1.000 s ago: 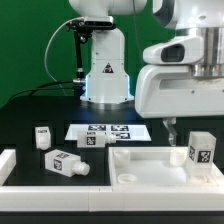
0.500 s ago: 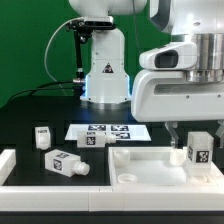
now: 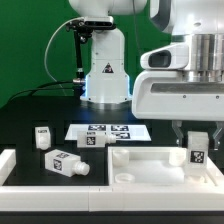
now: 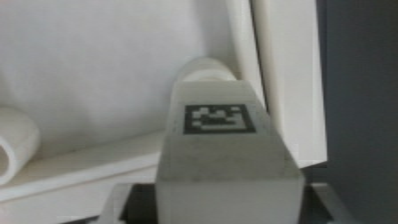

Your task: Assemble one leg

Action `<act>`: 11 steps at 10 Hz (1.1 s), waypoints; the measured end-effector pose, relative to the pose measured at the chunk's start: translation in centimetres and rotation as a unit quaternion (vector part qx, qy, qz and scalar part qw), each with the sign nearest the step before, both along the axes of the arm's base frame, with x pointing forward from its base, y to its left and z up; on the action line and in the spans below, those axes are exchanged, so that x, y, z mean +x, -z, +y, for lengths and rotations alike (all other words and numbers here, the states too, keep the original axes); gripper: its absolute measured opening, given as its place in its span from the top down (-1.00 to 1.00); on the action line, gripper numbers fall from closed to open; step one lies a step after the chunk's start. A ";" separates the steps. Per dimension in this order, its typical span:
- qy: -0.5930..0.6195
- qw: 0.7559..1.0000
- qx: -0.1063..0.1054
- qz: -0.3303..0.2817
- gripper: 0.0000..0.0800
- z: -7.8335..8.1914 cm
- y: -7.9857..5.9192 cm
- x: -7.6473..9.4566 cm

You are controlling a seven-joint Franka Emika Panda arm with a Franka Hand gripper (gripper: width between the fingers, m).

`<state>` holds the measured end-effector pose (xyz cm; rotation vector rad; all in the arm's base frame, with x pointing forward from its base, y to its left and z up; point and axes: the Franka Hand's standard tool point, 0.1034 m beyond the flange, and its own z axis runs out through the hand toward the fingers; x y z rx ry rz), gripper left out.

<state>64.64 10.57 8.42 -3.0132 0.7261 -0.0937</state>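
My gripper (image 3: 198,138) is shut on a leg (image 3: 198,149), a white block with a black-and-white tag. It holds the leg upright at the right end of the large white panel (image 3: 150,166). In the wrist view the leg (image 4: 221,140) fills the middle between the jaws of my gripper (image 4: 222,208), its rounded end pointing at the panel's (image 4: 107,80) rim. Whether the leg touches the panel is hidden. Three more legs lie on the table: one (image 3: 66,163) on its side at the left, one (image 3: 41,137) lying behind it, one on its side on the marker board.
The marker board (image 3: 105,132) lies in the middle behind the panel. A white rail (image 3: 12,166) runs along the front left. The robot base (image 3: 105,70) stands at the back.
My hand has shifted slightly and the held leg has turned a little. It stays over the panel's right end. The loose legs have not moved.
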 end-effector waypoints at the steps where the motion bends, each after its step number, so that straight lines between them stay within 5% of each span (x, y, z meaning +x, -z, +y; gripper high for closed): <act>1: 0.071 0.997 0.012 0.004 0.28 -0.1 0.0 0.0; 6: 0.369 0.928 0.043 0.016 0.28 -0.4 0.1 -0.1; 9: 0.355 0.934 0.045 0.011 0.28 -0.5 0.2 -0.2; 10: 0.352 0.935 0.045 0.011 -0.17 -0.4 0.2 -0.2; 11: 0.258 0.965 0.038 0.008 -0.47 0.1 0.2 -0.3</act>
